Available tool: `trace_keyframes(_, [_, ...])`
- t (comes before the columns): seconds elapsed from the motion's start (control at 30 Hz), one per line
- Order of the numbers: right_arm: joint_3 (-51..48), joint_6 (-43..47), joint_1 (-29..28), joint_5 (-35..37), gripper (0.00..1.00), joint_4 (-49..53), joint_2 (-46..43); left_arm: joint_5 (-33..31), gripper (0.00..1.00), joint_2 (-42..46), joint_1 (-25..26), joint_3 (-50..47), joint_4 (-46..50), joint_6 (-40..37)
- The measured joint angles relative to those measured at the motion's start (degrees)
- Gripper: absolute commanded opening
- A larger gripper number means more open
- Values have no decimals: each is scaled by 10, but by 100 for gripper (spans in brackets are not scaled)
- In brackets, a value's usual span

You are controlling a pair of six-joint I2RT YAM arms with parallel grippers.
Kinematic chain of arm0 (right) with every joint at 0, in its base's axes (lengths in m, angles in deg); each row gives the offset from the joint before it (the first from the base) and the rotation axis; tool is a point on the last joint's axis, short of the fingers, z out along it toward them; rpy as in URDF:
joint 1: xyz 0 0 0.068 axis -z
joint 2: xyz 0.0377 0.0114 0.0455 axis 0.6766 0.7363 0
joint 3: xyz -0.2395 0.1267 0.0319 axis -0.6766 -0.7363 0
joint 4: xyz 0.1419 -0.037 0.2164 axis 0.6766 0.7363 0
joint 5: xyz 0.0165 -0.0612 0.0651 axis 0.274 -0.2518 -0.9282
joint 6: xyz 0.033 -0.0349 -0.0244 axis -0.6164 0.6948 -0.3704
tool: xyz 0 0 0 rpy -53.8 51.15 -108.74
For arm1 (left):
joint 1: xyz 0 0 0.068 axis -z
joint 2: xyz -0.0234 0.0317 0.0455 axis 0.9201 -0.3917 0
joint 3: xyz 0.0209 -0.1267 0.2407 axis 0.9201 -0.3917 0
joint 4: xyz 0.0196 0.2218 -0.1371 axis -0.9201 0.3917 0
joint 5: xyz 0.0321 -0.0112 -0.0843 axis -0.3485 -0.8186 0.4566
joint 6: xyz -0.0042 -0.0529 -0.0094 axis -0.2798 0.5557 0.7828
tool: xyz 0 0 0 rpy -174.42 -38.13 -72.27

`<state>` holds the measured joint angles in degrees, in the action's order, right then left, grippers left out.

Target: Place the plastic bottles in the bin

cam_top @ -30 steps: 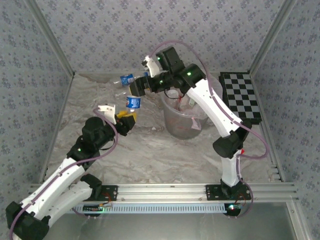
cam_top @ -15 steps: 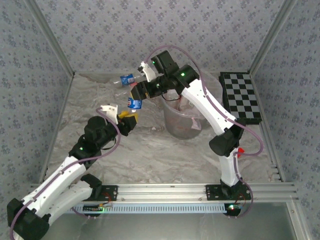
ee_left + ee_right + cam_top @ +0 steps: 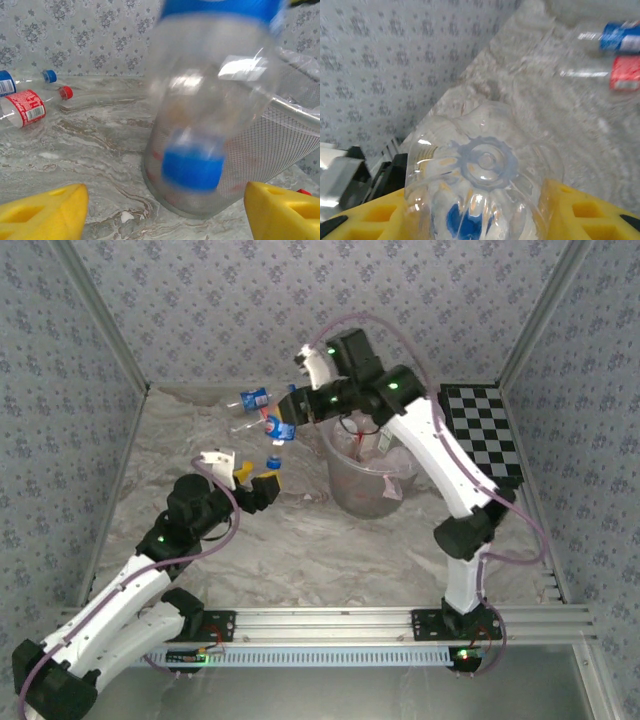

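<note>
One bottle (image 3: 482,160) hangs cap-down, pinched near its base by our right gripper (image 3: 480,215); our left gripper (image 3: 256,478) stands open. Light, thin, slippery, we judge: squeeze gently.

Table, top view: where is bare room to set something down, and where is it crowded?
Bare: the table between the bin and the near rail, and the patch between the left arm and the left wall. Crowded: the far side left of the bin, where two bottles lie and the right gripper holds a bottle by the open left gripper.
</note>
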<state>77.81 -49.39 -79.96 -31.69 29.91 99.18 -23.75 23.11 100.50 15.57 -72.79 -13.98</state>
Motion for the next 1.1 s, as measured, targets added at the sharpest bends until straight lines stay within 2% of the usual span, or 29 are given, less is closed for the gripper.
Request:
trace_keyframes(0.27, [-206, 17, 106, 95, 36, -115, -264, -20, 82, -13, 0, -3, 12, 23])
trace_keyframes(0.4, [-298, 30, 159, 135, 31, -163, -328, -56, 81, -45, 0, -3, 22, 48])
trace_keyframes(0.53, [-352, 46, 178, 154, 31, -215, -317, -105, 81, -91, -9, -3, 54, 85])
trace_keyframes(0.67, [-395, 53, 177, 156, 28, -261, -260, -118, 81, -127, -19, -4, 78, 120])
trace_keyframes(0.87, [-439, 53, 167, 160, 27, -335, -209, -118, 81, -117, -20, -23, 77, 151])
trace_keyframes(1.1, [-454, 53, 134, 183, 28, -380, -192, -118, 81, -99, -26, -32, 78, 159])
